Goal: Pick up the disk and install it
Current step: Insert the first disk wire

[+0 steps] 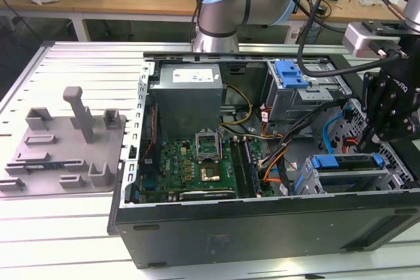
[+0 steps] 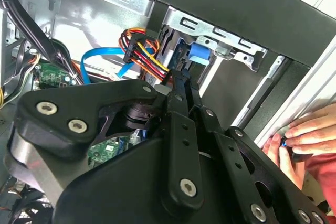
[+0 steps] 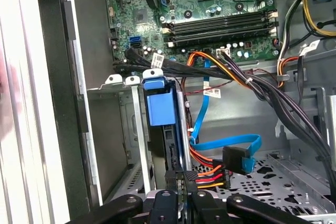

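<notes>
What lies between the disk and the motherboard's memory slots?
In the first wrist view, a bundle of black cables and orange wires crosses between the disk and the memory slots.

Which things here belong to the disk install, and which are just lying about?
Job: blue-framed silver metal disk; grey metal drive bay; black end effector.
Lying about: grey plastic fixture tray; green motherboard; person's hand.

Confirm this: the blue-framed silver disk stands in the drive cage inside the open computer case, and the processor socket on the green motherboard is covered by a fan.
Not quite. The blue-framed silver disk does stand in the metal drive cage, but the exterior view shows the processor socket on the green motherboard bare, with no fan.
</notes>
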You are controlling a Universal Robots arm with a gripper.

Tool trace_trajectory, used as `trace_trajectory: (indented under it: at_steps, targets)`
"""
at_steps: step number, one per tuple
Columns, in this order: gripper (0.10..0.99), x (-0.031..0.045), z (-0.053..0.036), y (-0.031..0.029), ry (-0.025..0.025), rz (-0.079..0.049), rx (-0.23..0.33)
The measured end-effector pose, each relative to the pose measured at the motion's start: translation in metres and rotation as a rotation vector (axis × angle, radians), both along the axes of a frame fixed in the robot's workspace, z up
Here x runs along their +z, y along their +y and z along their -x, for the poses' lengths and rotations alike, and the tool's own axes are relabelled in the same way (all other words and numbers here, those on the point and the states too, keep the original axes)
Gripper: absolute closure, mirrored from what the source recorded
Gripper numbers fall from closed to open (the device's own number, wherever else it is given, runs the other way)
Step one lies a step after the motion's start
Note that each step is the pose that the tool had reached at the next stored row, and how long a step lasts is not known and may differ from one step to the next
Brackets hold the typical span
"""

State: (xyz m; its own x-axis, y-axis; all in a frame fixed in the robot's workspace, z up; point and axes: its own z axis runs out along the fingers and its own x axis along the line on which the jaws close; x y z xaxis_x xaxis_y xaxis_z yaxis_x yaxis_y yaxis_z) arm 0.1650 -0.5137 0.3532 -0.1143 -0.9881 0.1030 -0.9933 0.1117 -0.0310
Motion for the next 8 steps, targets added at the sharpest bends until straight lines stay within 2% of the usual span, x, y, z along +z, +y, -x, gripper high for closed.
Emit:
trace_trajectory:
  at_steps: [8]
  targets:
    - [0.922, -0.0017, 0.0, -0.0022, 0.0, 0.0, 0.0]
